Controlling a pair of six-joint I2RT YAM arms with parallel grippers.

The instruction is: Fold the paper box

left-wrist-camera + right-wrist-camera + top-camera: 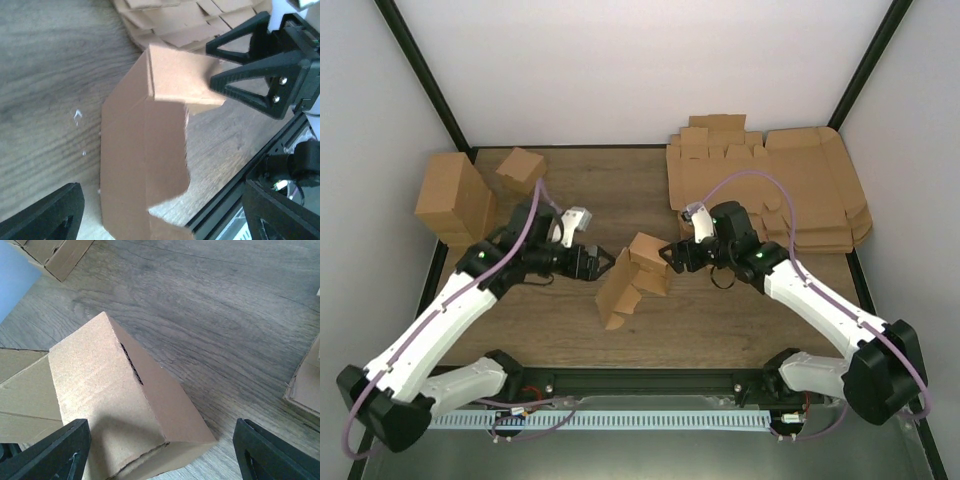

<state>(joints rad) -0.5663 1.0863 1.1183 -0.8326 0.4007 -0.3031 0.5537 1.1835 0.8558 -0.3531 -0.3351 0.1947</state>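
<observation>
The paper box [633, 274], plain brown and partly folded, stands tilted at the table's middle with loose flaps hanging toward the near edge. My left gripper [603, 262] is just left of it and open. In the left wrist view the box's flat panel [145, 165] lies between the wide-apart fingers [45, 215] without touching them. My right gripper [670, 255] is at the box's right side, also open. In the right wrist view the box's closed end [115, 405] sits between the spread fingers [275, 455]. The right gripper's fingertips [215, 82] reach the box's upper flap.
A stack of large flat brown sheets [770, 185] fills the back right. A tall cardboard block [455, 200] and a small folded carton [520, 170] stand at the back left. A black rail [640, 380] runs along the near edge.
</observation>
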